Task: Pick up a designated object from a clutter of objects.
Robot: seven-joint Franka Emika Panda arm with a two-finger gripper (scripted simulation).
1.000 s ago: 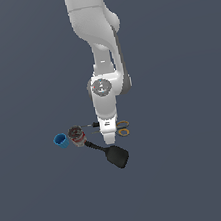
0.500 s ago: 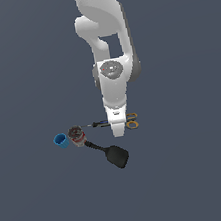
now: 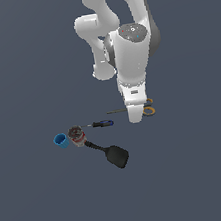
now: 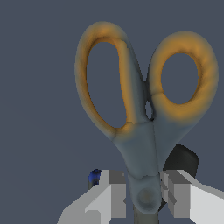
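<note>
Since half a second ago the arm has swung toward the exterior view's right and risen higher; its tool (image 3: 136,116) now holds the scissors (image 3: 149,107). From outside only the yellow-orange rings poke out beside the tool, with the thin blades running off toward the exterior view's left. Wrist view is clearer: tool (image 4: 144,192) fingers (image 4: 114,192) flank the scissors (image 4: 144,131) at the pivot, close on both sides, pinching the grey body there (contact looks real, lift too). Scissors are held up off the grey floor (image 3: 203,168). Rest of the clutter is apart: screwdriver (image 3: 102,124) nearest, then can (image 3: 76,135), blue cup (image 3: 61,140) and black spatula (image 3: 112,154).
</note>
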